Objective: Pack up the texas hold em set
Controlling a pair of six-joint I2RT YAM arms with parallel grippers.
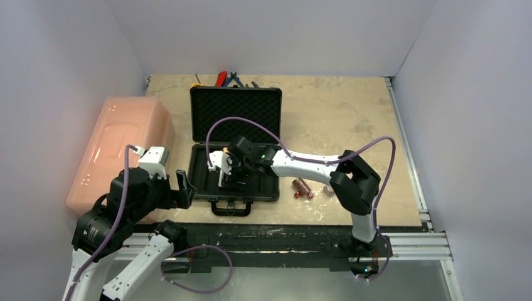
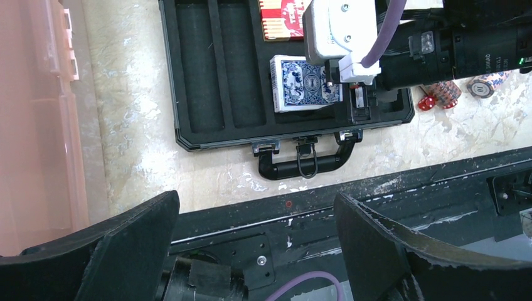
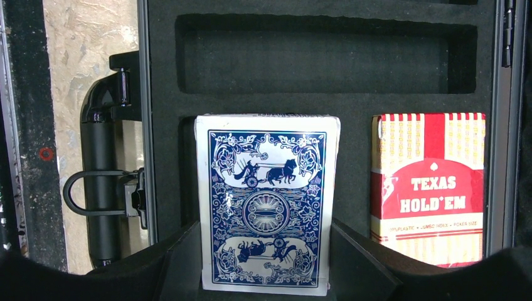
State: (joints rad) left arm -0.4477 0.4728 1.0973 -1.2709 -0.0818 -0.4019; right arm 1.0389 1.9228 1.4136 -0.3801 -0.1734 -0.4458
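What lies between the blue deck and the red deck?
In the right wrist view: a strip of black foam lining separates the blue deck from the red deck, with one finger of the right gripper low beside the blue one.

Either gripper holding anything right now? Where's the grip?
The right gripper holds the blue deck by its two long edges, near one end. The left gripper is open, holding nothing.

Printed in white on the red card deck [image 3: 428, 191], at three o'clock from the blue card deck [image 3: 268, 204]: "TEXAS HOLD'EM". Below that, in tiny type, roughly "JUMBO INDEX · POKER SIZE", first word blurred
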